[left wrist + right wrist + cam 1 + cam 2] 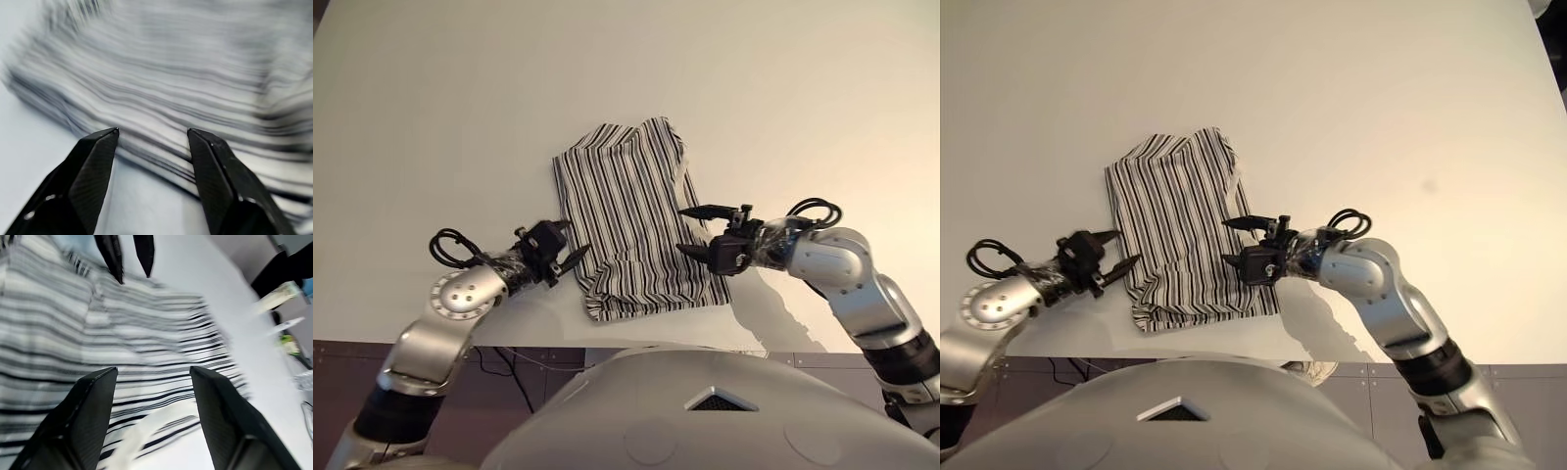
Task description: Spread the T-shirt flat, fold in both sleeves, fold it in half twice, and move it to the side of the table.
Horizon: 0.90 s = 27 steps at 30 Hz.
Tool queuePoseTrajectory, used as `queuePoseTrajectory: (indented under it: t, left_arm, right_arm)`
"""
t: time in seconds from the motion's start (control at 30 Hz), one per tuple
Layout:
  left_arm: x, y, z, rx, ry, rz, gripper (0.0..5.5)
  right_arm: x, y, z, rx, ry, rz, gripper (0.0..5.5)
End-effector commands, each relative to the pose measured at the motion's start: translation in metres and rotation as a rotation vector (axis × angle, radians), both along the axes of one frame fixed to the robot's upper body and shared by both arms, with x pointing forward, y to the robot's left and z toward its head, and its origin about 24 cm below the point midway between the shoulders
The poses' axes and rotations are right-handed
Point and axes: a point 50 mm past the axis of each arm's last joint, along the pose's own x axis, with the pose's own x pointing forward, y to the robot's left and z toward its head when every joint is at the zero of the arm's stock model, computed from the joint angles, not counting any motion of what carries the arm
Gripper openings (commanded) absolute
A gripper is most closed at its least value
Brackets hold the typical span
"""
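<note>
We are looking down at a big white table [803,98]. It takes up most of the left eye view, from the top down to its near edge low in the frame.

The striped T-shirt [631,220] lies on the table in the middle of the frame, close to that near edge. It is not spread out wide. It is a tidy, narrow block, longer than it is wide, and we see no sleeves sticking out. In the left wrist view its edge looks thick, like many layers on top of each other. So we think the sleeves are folded in and at least one fold in half is done. We cannot tell if the second fold is done too. The shirt sits in the middle of the table and not at a side, so we think the move to the side is left to do, and maybe one more fold.

The right gripper [682,228] is at the right-hand edge of the shirt, about halfway down it. Its two fingers are spread wide and point left over the cloth. They hold nothing, and we cannot tell if they touch the shirt.

The left gripper [578,238] is at the shirt's left-hand edge, lower in the frame, near the lower left corner of the cloth. Its fingers are also spread apart and hold nothing. The tips sit just beside the thick striped edge, low by the table.
</note>
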Motion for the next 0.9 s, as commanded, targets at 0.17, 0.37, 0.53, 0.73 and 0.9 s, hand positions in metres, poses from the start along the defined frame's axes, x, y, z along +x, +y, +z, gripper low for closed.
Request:
queuePoseTrajectory:
  t: [0.17, 0.37, 0.53, 0.73, 0.9]
  left_arm:
    - [0.011, 0.001, -0.023, -0.031, -0.026, -0.037, 2.62]
    - [0.027, 0.001, -0.005, -0.115, -0.154, 0.075, 2.62]
    - [0.013, 0.000, 0.044, -0.189, -0.290, 0.149, 2.62]
    - [-0.086, 0.043, 0.031, 0.272, 0.002, -0.299, 2.87]
    - [-0.056, 0.040, 0.012, 0.398, -0.153, -0.640, 3.54]
  right_arm:
    - [-0.016, -0.033, -0.018, -0.240, 0.134, 0.140, 2.72]
    - [0.008, -0.023, 0.008, -0.075, 0.053, 0.016, 2.72]
    - [0.002, -0.025, 0.049, 0.153, 0.062, -0.093, 2.72]
    - [-0.020, -0.084, 0.031, -0.239, -0.072, 0.108, 2.72]
    - [-0.057, -0.070, -0.012, -0.234, -0.063, 0.206, 2.72]
